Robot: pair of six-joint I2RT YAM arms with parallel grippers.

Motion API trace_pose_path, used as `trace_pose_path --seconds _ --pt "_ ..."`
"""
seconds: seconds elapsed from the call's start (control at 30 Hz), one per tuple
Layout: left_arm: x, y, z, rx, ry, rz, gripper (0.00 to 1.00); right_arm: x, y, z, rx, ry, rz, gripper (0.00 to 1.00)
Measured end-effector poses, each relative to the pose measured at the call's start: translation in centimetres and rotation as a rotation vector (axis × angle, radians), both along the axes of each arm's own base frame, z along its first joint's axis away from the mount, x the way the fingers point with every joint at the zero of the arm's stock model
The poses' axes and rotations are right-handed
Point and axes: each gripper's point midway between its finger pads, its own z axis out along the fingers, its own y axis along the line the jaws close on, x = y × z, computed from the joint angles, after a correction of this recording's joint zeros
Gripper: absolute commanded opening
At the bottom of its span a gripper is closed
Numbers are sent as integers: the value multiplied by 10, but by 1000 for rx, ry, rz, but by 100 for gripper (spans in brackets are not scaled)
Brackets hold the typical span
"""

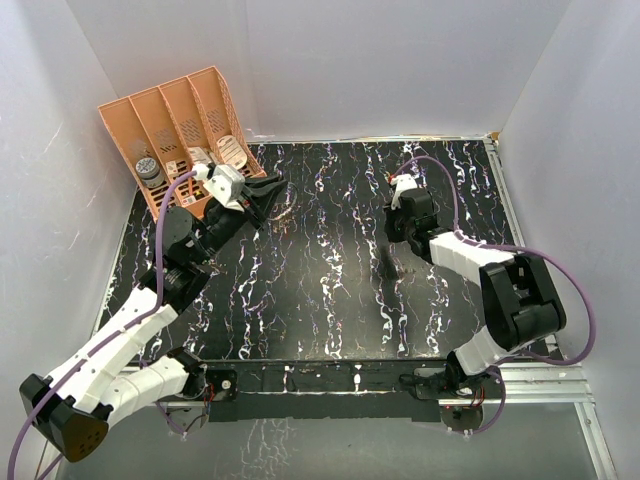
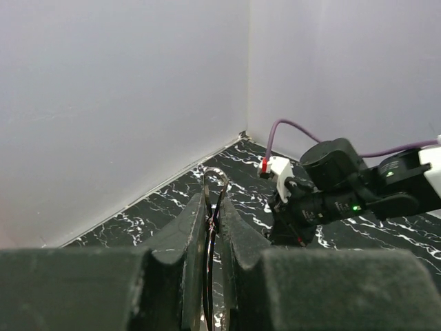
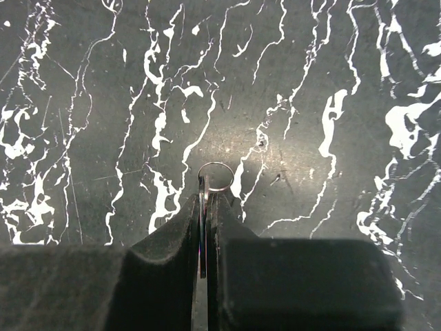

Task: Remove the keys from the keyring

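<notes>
Where the left gripper point(image 1: 265, 192) hangs over the far left part of the black marbled tabletop point(image 1: 330, 300), an orange slotted organiser point(image 1: 170, 110) stands just behind it and to its left, almost touching the wrist. The organiser has four slots. The one farthest from the gripper holds a grey and black cylinder point(image 1: 148, 170). The next two each hold a small pale piece point(image 1: 172, 165) I cannot make out, and the slot nearest the gripper holds an oval tan tag point(image 1: 232, 150). The left fingers point(image 2: 186, 234) are pressed together on the keyring point(image 2: 216, 181), a thin silver wire. Its arch sticks out just past the fingertips and the rest of it runs back between the pads. Well off to that gripper's right, the right gripper point(image 3: 204, 203) points down at the tabletop at a slant. Its jaws are clamped on a thin flat sliver of metal seen edge-on, which looks like a key point(image 3: 202, 234). A small wire loop point(image 3: 216, 176) sits just beyond its fingertips, face-on to the wrist camera. That loop hangs above the tabletop. The two grippers are well apart, and nothing I can see links the ring in one to the sliver in the other.
</notes>
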Motion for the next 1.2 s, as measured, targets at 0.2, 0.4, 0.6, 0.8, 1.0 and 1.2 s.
trace_pose_path --seconds 0.2,0.4,0.6,0.8,1.0,1.2 --pt "1 -6 -4 -14 23 -25 0 6 2 -23 25 26 -8 18" --pt "4 -10 -18 -9 57 -34 0 8 3 -35 36 45 -13 36" --pt "5 -11 -19 -9 62 -35 0 8 4 -36 42 37 -9 38" --pt "5 -11 -17 -19 58 -37 0 -7 14 4 119 -68 63 38" --pt "4 -16 -14 -51 66 -64 0 -47 58 99 296 -372 322 41" --pt "7 -23 -18 -97 129 -87 0 -98 119 156 380 -563 583 41"
